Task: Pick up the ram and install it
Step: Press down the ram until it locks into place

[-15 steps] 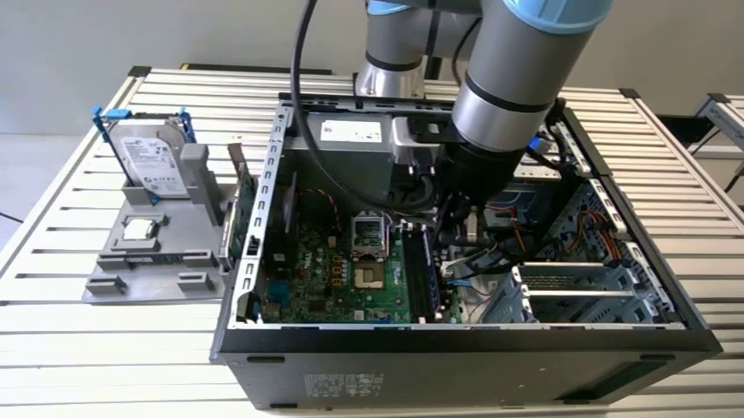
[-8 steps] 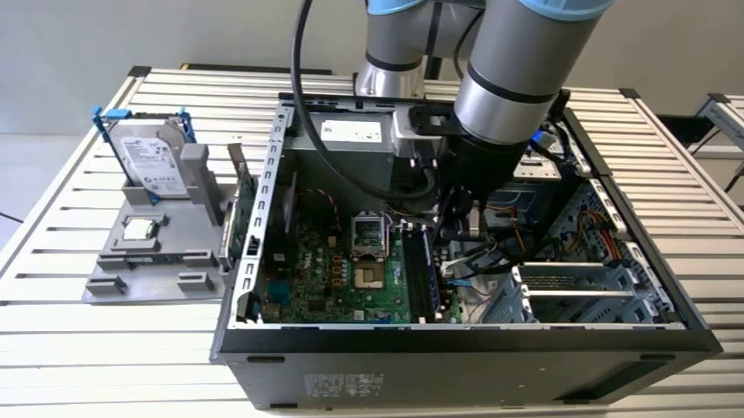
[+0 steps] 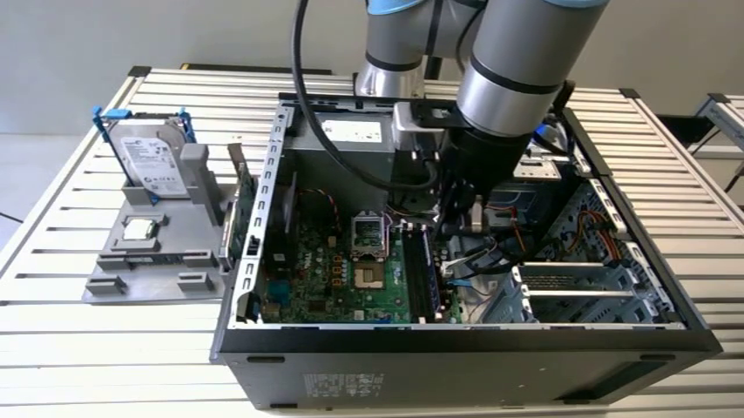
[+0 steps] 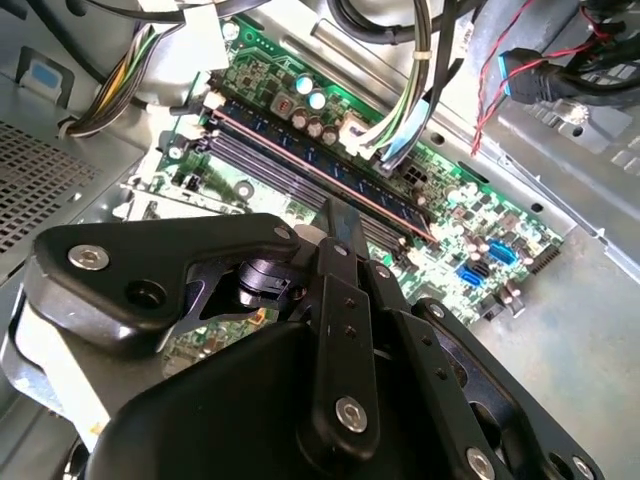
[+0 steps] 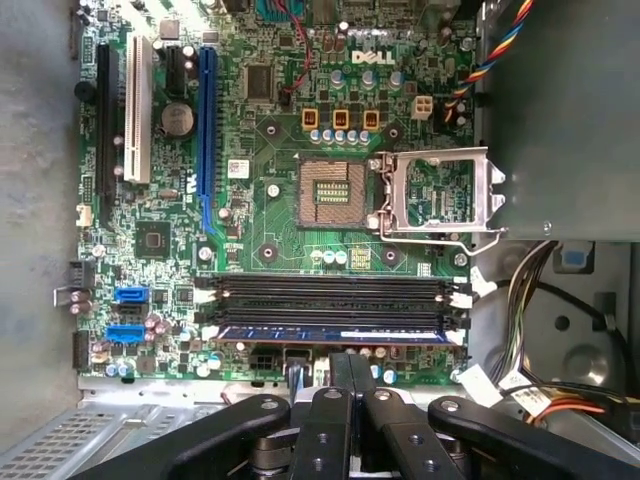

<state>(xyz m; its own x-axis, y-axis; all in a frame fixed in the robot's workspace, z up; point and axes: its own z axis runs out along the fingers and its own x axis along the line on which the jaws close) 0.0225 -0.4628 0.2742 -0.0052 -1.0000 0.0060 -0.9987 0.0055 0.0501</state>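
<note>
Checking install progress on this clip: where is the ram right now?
The ram sits in a motherboard memory slot, the one nearest the gripper, beside empty black slots in the first wrist view.

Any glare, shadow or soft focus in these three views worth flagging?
Exterior view: even light, the case interior shadowed beneath the arm. Second wrist view: glare on bare metal at the far side, the tool close and soft. First wrist view: motherboard evenly lit, ram sharp.

One open computer case (image 3: 651, 326) holds one motherboard (image 5: 260, 200), with one ram stick (image 5: 335, 334) seated among four memory slots (image 5: 330, 292). The board has one empty processor socket (image 5: 325, 192). One hard drive (image 3: 152, 161) stands outside on one grey fixture (image 3: 139, 283).
</note>
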